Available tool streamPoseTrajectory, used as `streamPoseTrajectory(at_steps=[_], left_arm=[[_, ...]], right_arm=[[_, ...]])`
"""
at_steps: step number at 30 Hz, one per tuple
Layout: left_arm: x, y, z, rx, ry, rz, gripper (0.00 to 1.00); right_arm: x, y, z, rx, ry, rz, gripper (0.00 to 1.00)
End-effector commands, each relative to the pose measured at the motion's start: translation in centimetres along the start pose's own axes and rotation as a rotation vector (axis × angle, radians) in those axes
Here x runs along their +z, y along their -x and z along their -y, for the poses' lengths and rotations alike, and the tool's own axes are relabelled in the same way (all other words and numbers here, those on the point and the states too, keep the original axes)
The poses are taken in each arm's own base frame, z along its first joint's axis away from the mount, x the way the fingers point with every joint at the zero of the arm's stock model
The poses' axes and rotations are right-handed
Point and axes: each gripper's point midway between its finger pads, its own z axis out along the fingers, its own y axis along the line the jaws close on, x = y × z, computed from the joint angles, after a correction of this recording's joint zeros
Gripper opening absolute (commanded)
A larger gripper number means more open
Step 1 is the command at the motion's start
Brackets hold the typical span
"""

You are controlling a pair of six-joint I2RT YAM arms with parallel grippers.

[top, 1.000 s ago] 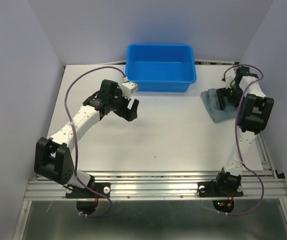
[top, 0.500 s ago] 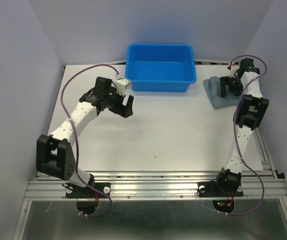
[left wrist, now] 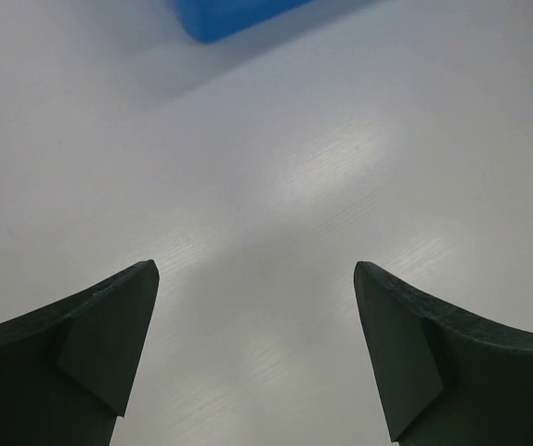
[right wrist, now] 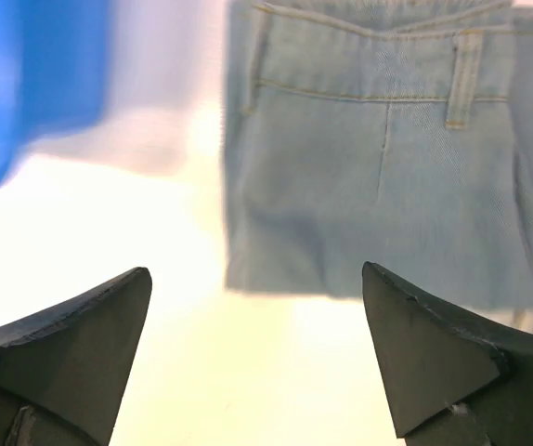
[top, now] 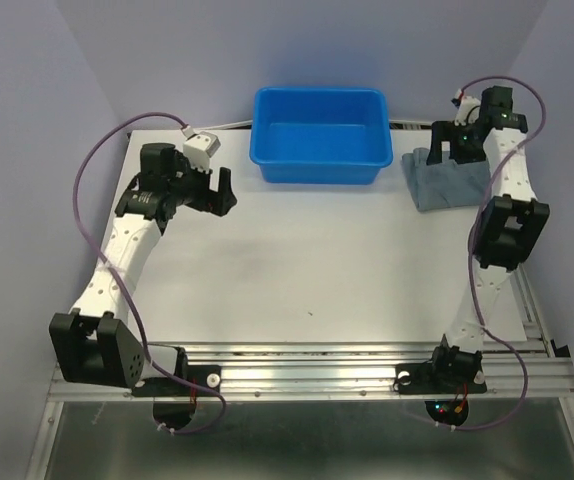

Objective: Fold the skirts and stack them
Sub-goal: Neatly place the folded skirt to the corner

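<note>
A folded grey-blue skirt (top: 449,182) lies at the table's far right, right of the blue tub (top: 319,135). In the right wrist view the skirt (right wrist: 378,158) shows its waistband and belt loops at the top. My right gripper (top: 449,152) hovers at the skirt's far edge, open and empty (right wrist: 257,279). My left gripper (top: 217,190) is at the far left of the table, left of the tub, open and empty over bare table (left wrist: 257,274).
The rigid blue tub stands at the back centre and looks empty; its corner shows in the left wrist view (left wrist: 225,17) and its side in the right wrist view (right wrist: 25,84). White table (top: 297,260). Purple walls stand close on both sides.
My left gripper has swung left, away from the tub. My right gripper has lifted off the skirt and moved slightly left. The skirt lies uncovered.
</note>
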Motion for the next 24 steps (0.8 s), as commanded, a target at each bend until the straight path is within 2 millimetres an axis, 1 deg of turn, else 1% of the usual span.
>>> streamPoseTrajectory(at_steps=[1, 2, 3, 4, 5, 6, 7, 8, 9, 10, 11, 13, 14, 15, 17, 20, 24], left_arm=[[-3.5, 4.6, -0.9, 0.079, 0.076, 0.164, 0.99], [-3.9, 4.9, -1.4, 0.088, 0.109, 0.185, 0.99], [-3.9, 4.3, -1.7, 0.082, 0.128, 0.181, 0.99], [-4.6, 4.4, -1.5, 0.093, 0.136, 0.198, 0.98], [-4.7, 4.1, -1.3, 0.116, 0.126, 0.197, 0.99], [-4.4, 2.9, -1.2, 0.116, 0.116, 0.177, 0.99], [-4.9, 2.6, -0.8, 0.122, 0.115, 0.186, 0.98], [-4.9, 2.1, -0.7, 0.127, 0.11, 0.187, 0.98], [-4.9, 1.0, -0.5, 0.126, 0.106, 0.175, 0.98], [-4.8, 0.3, -0.5, 0.121, 0.112, 0.164, 0.99], [-4.8, -0.9, -0.8, 0.115, 0.13, 0.143, 0.99], [-4.7, -2.2, -1.2, 0.117, 0.153, 0.117, 0.99], [-4.8, -2.8, -1.5, 0.119, 0.175, 0.105, 0.99], [-4.8, -3.6, -1.6, 0.122, 0.183, 0.095, 0.99], [-4.8, -4.6, -1.8, 0.13, 0.196, 0.074, 0.98], [-4.9, -5.1, -1.6, 0.126, 0.187, 0.063, 0.99], [-5.2, -5.0, -1.1, 0.124, 0.168, 0.068, 0.99]], right_arm=[[-10.5, 2.7, -3.7, -0.01, 0.024, 0.157, 1.0], [-11.4, 2.0, -4.8, -0.009, 0.058, 0.154, 1.0], [-12.0, 1.0, -5.6, 0.0, 0.082, 0.141, 1.0], [-12.7, 0.0, -6.4, 0.002, 0.102, 0.133, 1.0], [-13.7, -2.6, -8.1, 0.016, 0.148, 0.109, 1.0], [-14.0, -4.0, -8.7, 0.021, 0.164, 0.097, 1.0], [-14.3, -5.1, -9.3, 0.019, 0.175, 0.094, 1.0], [-14.4, -8.1, -10.6, 0.022, 0.203, 0.055, 1.0], [-14.5, -9.7, -11.1, 0.025, 0.214, 0.037, 1.0], [-14.5, -11.1, -11.5, 0.024, 0.224, 0.029, 1.0], [-14.3, -14.1, -12.6, 0.02, 0.242, -0.005, 1.0], [-13.9, -16.9, -13.3, 0.008, 0.248, -0.032, 1.0], [-13.2, -19.5, -13.6, 0.007, 0.249, -0.081, 1.0], [-13.2, -20.3, -13.6, 0.0, 0.243, -0.082, 1.0], [-14.2, -19.9, -13.6, -0.011, 0.215, -0.038, 1.0], [-14.9, -19.7, -14.6, -0.013, 0.253, -0.031, 1.0], [-14.9, -19.6, -14.8, -0.022, 0.257, -0.035, 1.0]])
